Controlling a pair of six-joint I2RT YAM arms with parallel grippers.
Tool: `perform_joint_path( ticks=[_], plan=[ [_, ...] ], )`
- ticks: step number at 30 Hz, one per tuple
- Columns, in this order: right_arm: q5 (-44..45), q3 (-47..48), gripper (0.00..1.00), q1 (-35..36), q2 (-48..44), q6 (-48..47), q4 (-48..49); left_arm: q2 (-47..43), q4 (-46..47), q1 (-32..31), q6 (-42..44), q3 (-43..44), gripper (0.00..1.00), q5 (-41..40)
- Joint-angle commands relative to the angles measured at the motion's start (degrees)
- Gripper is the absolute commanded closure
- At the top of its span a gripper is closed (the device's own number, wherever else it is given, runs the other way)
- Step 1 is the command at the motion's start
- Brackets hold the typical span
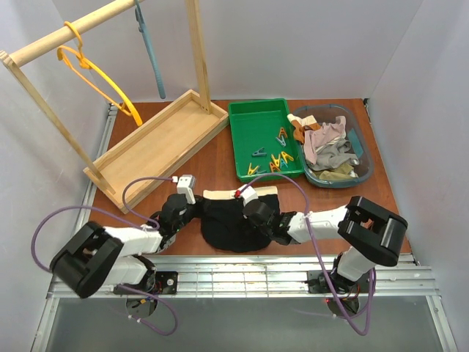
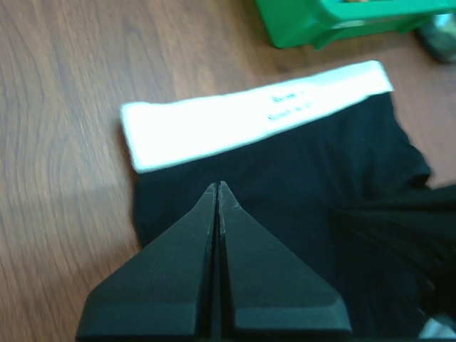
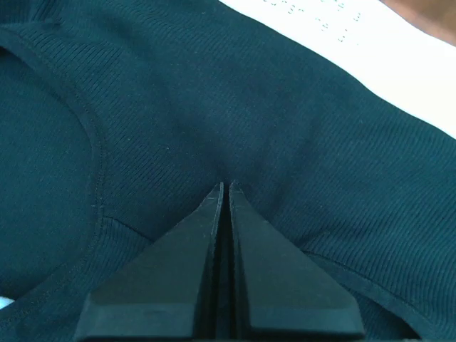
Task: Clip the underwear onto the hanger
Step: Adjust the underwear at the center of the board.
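Since left fingers (image 2: 189, 274) and right fingers (image 3: 182, 274) rest closed tight on underwear (image 1: 227, 222), nothing visibly pinched: flattening step, apparently. Next: fetch hanger (image 1: 134, 114) off far-left rail (image 1: 37, 47).

From above, the small black fabric underwear (image 1: 229, 224) shows only its middle. Both arms' wrists lie over its two sides, and the left gripper (image 2: 217, 187) and right gripper (image 3: 226, 187) are buried beneath them. Close up, each pair of jaws is pressed together over the black cloth, but I can't tell whether any fabric is pinched between them. The print on the cream waistband is too smeared to read. The grey-blue plastic hanger (image 1: 152, 59) loses its hook past the top edge. The little plastic pegs (image 1: 272, 158) in the green plastic tray (image 1: 234, 139) are too small to count.
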Motion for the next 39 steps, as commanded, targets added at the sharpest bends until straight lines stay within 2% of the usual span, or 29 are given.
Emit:
perform_joint_path(
  ticks=[1, 6, 9, 14, 19, 24, 28, 34, 39],
  plan=[
    [0.93, -3.12, 0.99, 0.17, -2.21, 3.49, 0.49, 6.24, 1.38, -0.13, 2.88, 4.67, 1.00, -3.89],
    [-0.74, -4.53, 0.99, 0.34, -2.83, 5.41, -2.14, 17.30, 3.14, -0.22, 1.40, 8.46, 1.00, -2.57],
    [-1.27, -5.41, 0.99, 0.61, -2.83, 6.91, -3.73, 18.64, 3.58, -0.13, -0.18, 6.88, 1.00, -1.78],
    [2.15, -5.94, 0.99, 0.61, -2.57, 8.23, -5.39, 16.89, 5.16, -1.71, -3.26, 1.53, 1.00, -1.25],
    [5.75, -2.87, 0.99, -0.27, 0.42, 7.36, -5.93, 12.94, 1.83, -8.38, -6.33, -0.24, 1.00, -7.13],
    [4.01, 1.43, 0.99, -2.99, 4.55, 4.72, -3.82, 7.14, -1.86, -13.74, -9.68, -2.79, 1.00, -10.56],
    [-3.44, 5.22, 0.99, -3.61, 9.03, 2.26, -1.28, 1.17, -5.90, -15.33, -11.09, -3.67, 1.00, -16.35],
    [-16.54, 10.48, 0.99, -2.47, 16.67, 0.42, 4.52, -7.36, -10.22, -16.48, -12.32, -5.07, 1.00, -20.31],
    [-23.50, 14.97, 0.99, 0.17, 21.69, -1.17, 6.20, -8.69, -10.92, -17.01, -13.02, -5.78, 1.00, -21.55]
  ],
)
